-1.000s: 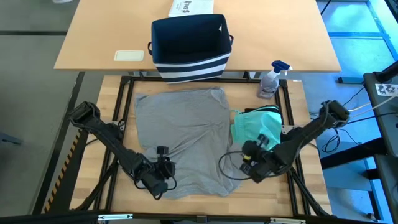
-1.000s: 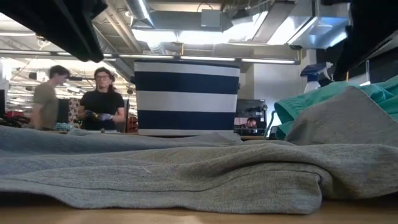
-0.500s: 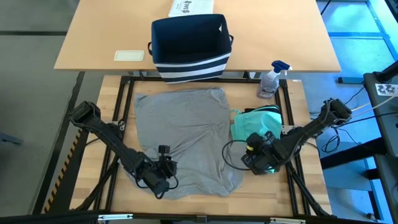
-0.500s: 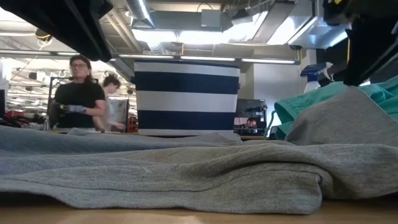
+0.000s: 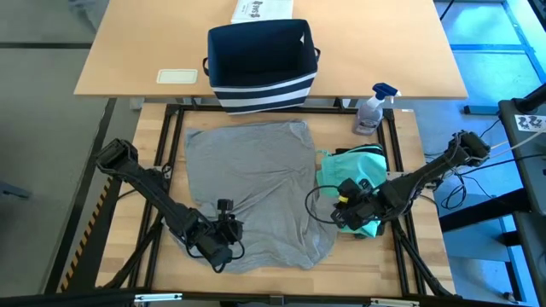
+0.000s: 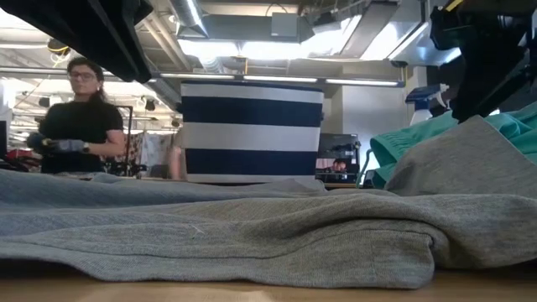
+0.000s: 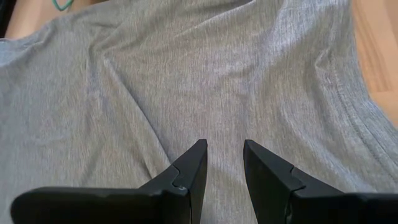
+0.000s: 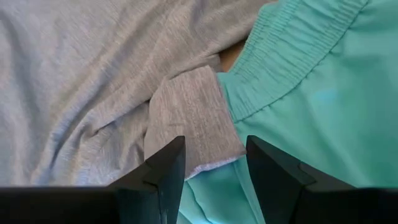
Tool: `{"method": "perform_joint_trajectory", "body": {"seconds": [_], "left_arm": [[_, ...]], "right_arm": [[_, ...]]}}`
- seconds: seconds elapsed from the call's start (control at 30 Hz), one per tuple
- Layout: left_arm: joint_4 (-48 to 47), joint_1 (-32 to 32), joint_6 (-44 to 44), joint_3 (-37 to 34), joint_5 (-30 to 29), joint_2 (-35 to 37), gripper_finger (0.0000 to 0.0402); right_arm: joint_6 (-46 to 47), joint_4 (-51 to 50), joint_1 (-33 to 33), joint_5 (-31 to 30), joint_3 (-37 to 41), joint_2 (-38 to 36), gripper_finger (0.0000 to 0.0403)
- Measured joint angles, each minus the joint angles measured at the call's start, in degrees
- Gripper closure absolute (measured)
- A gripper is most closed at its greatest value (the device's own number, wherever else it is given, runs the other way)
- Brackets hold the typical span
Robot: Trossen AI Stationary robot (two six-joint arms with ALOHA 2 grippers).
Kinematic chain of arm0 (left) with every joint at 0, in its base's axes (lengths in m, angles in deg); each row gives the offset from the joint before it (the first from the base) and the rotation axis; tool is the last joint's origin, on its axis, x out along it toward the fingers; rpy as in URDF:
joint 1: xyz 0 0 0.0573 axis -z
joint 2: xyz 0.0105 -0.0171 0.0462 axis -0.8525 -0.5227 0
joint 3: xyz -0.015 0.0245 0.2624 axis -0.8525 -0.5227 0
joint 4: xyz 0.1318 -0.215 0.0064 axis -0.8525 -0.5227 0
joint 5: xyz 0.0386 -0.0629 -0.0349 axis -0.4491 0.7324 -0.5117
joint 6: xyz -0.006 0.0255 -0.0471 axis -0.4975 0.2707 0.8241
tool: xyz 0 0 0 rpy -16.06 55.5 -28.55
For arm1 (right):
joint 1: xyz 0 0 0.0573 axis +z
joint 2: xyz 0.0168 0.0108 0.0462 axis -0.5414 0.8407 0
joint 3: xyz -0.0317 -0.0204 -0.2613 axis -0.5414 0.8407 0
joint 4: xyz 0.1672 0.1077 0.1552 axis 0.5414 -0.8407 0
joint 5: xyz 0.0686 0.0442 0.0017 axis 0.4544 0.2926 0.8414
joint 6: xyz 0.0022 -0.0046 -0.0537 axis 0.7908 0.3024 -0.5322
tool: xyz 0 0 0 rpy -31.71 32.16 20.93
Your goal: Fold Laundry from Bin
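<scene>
right pincer (image 8: 210, 163) hangs open over grey t-shirt (image 5: 252, 183) sleeve beside teal piece (image 5: 354, 170).

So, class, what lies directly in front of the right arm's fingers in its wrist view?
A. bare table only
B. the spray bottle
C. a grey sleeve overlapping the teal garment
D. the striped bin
C: the right wrist view shows the grey T-shirt's sleeve lying over the edge of the teal garment, just ahead of the right gripper, whose fingers are apart.

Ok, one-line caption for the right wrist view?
Right gripper open above grey T-shirt sleeve overlapping the teal garment.
</scene>
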Motion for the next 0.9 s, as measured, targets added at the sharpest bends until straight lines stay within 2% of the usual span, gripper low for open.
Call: {"method": "perform_joint_trajectory", "body": {"seconds": [0.57, 0.67, 0.83, 0.9], "left_arm": [[0.23, 0.01, -0.01, 0.00, -0.57, 0.00, 0.0302], [0.33, 0.00, -0.01, 0.00, -0.62, 0.00, 0.0302], [0.57, -0.10, -0.01, 0.00, -0.96, 0.00, 0.0302], [0.57, -0.24, -0.01, 0.00, -0.96, 0.00, 0.0302]], "right_arm": [[-0.02, -0.02, 0.09, 2.57, 0.02, -0.43, 0.0242], [-0.23, -0.04, 0.09, 2.19, 0.02, -0.43, 0.0276], [-2.13, 0.05, 0.09, 1.74, 0.02, -0.41, 0.0371], [-3.03, 0.09, 0.09, 1.08, 0.02, -0.41, 0.0394]]}}
